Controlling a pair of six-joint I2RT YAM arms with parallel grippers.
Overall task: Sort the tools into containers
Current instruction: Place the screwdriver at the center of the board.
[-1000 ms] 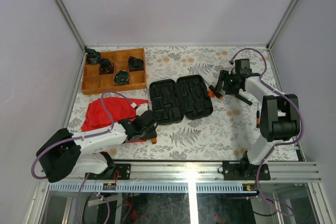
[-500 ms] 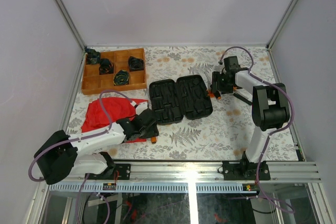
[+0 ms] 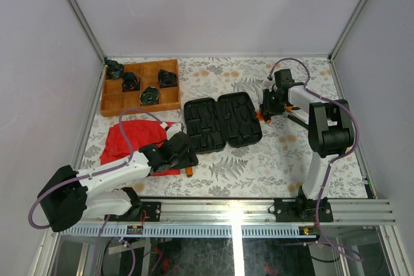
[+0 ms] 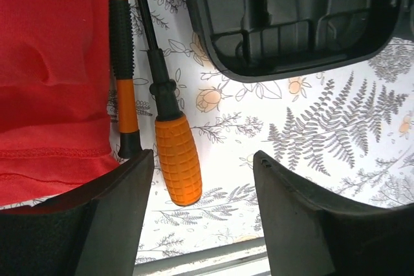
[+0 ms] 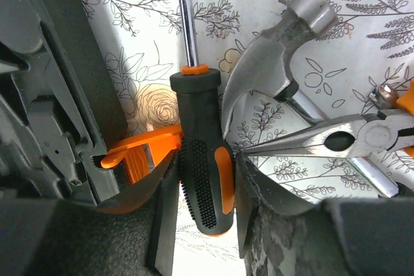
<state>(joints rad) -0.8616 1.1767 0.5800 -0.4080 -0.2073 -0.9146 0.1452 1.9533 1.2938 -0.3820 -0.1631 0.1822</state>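
Down low, the left hand (image 4: 204, 159) hovers over the counter (image 4: 336, 147), its fingers (image 4: 116, 218) spread wide and gripping nothing. Right between them lies the orange-handled screwdriver (image 4: 176, 159), its fat handle closer to the finger on the cloth side and its shaft running away from the hand. Just beyond that finger sits a slim screwdriver (image 4: 123, 75), hugging the edge of the red cloth (image 4: 52, 63). Ahead of the hand and off to the other side, the open tool case (image 4: 291, 11) shows a corner of its moulded slots.

Over to the right hand (image 5: 202, 172): it is drawn in narrow, both fingers (image 5: 265, 211) pressed against the sides of the black-and-orange screwdriver (image 5: 204, 185). The handle sits toward the hand and the shaft points away. It looks like a firm pinch, though the contact on the case side is partly in shadow. Just off that side is the case's orange latch (image 5: 139, 153). On the far side of the hand a hammer (image 5: 278, 63) and the pliers (image 5: 336, 140) lie on the counter, the pliers' nose just beside the finger.
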